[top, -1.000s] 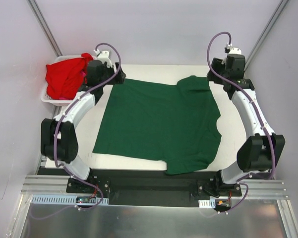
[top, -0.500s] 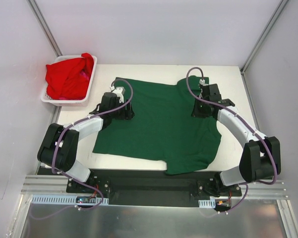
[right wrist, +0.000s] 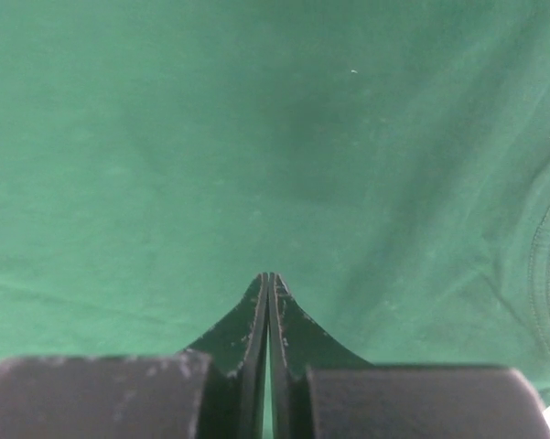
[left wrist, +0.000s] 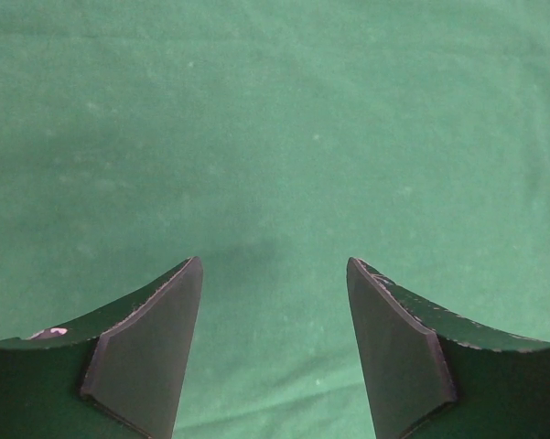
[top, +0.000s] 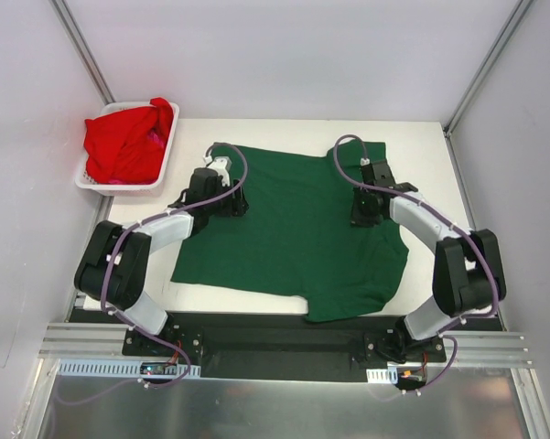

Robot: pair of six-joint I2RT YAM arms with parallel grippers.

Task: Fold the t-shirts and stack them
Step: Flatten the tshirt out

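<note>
1. The left gripper (left wrist: 275, 267) has its fingers spread apart, close over flat green cloth.
2. The right gripper (right wrist: 268, 277) has its fingers pressed together, tips at the same cloth.
3. The dark green t-shirt (top: 293, 229) lies spread flat at mid-frame on the table (top: 430, 160), with both grippers on its upper half.
4. The red t-shirt (top: 121, 142) is heaped in the white basket (top: 119, 186), upper left of the overhead view.

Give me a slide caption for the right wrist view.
Shut right tool poised over the dark green t-shirt.

Green t-shirt (top: 293, 233) flat on table (top: 421, 146), left hand (top: 233, 203) and right hand (top: 361, 214) over it; red t-shirt (top: 124, 142) in basket (top: 119, 186).
</note>
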